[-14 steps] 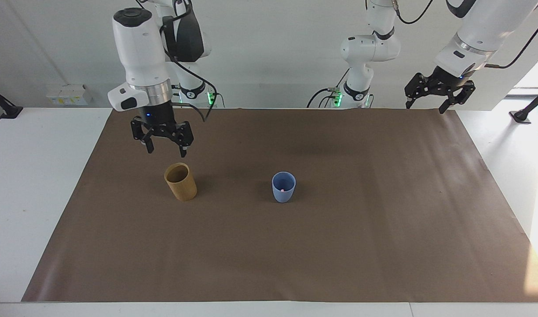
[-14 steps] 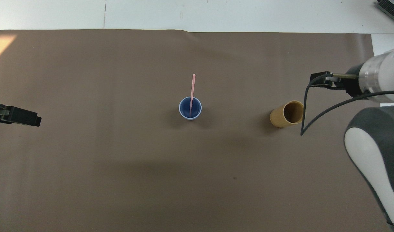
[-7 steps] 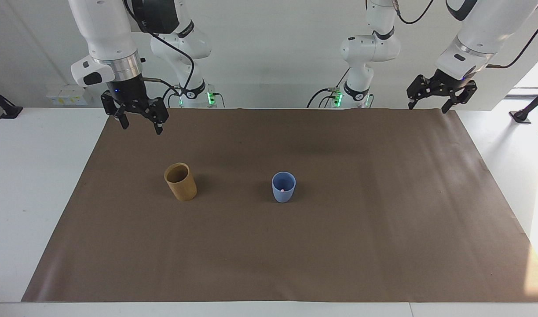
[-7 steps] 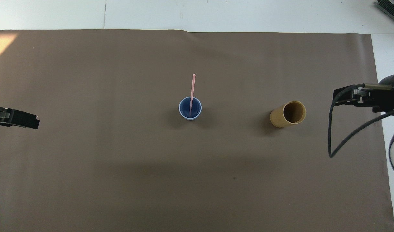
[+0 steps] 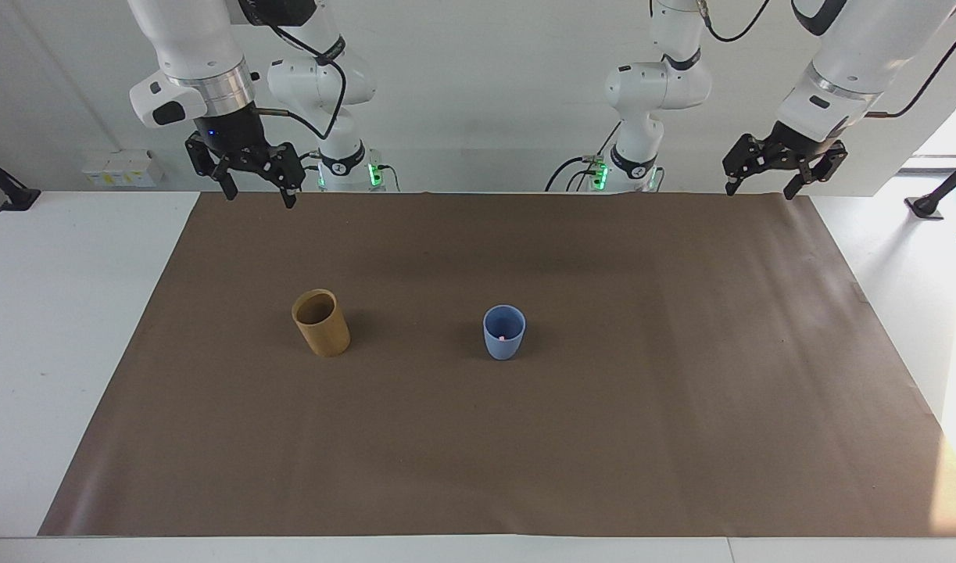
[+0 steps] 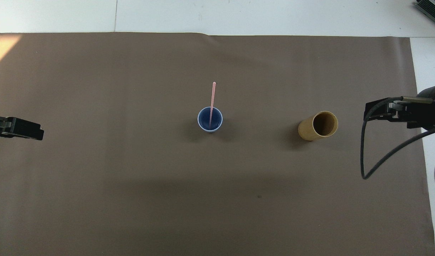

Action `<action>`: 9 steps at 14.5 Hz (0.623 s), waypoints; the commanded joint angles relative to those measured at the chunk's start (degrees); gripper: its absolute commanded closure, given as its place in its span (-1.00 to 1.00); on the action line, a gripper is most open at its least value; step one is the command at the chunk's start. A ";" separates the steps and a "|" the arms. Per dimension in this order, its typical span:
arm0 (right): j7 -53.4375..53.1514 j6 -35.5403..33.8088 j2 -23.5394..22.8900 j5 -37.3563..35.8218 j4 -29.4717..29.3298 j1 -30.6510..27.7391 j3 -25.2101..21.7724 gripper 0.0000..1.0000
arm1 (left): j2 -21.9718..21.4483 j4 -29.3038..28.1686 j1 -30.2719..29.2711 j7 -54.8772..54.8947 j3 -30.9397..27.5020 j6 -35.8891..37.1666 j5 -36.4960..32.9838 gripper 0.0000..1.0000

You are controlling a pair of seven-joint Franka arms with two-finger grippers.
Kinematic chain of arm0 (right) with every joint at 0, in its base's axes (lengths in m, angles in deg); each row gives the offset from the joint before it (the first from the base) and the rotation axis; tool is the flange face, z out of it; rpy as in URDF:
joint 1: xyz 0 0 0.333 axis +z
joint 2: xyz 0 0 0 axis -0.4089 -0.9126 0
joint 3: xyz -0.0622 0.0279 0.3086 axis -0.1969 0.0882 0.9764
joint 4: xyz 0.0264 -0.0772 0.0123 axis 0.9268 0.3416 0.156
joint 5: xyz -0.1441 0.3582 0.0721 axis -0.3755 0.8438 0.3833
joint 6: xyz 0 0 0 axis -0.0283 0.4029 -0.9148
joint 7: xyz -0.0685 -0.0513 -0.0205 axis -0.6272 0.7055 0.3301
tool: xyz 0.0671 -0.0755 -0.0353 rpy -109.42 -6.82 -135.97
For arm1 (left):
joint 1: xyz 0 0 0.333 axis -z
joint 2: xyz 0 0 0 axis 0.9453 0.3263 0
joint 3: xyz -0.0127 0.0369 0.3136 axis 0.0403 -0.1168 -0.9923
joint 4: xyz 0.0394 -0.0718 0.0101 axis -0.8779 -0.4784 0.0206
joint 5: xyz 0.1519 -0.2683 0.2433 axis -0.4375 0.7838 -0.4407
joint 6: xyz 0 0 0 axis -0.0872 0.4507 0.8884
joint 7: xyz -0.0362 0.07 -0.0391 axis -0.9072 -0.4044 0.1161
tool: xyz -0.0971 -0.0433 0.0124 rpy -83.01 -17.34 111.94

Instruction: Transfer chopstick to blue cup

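- Since a second ago, the right gripper (image 5: 256, 192) has been lifting away from above the tan cup (image 5: 321, 323) and pulling back toward its base; now it is hanging over the brown mat, about midway between front and back, at the right arm's end of the worktop (image 5: 48, 328).
- Its jaws are standing spread apart and holding nothing.
- That tan cup is standing upright on the mat, toward the right arm's end, with its mouth looking empty.
- Beside it, around the middle of the mat and well apart from it, the blue cup (image 5: 504, 332) is standing upright.
- One pale pink chopstick (image 6: 212, 101) is standing in the blue cup, its lower end resting inside and its upper part rising well above the rim; from the facing camera only a small pink tip is showing inside the cup.
- At the left arm's end, the left gripper (image 5: 763, 189) is waiting over the mat, about midway between front and back, barely shifted, its jaws open and empty.
- Neither gripper is touching either cup.
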 commanded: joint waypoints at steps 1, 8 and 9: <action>2.52 1.01 0.72 1.45 1.11 -0.62 -0.03 -1.00 | -2.00 -2.55 -1.08 -0.43 0.52 -1.58 0.59 -1.00; 2.61 1.01 0.80 1.71 1.37 -0.53 0.06 -1.00 | -1.47 -1.50 -0.99 -0.61 0.61 -0.87 0.50 -1.00; 2.61 1.01 0.89 1.71 1.46 -0.53 -0.03 -1.00 | -1.56 -1.50 -0.91 -0.52 0.61 -0.79 0.50 -1.00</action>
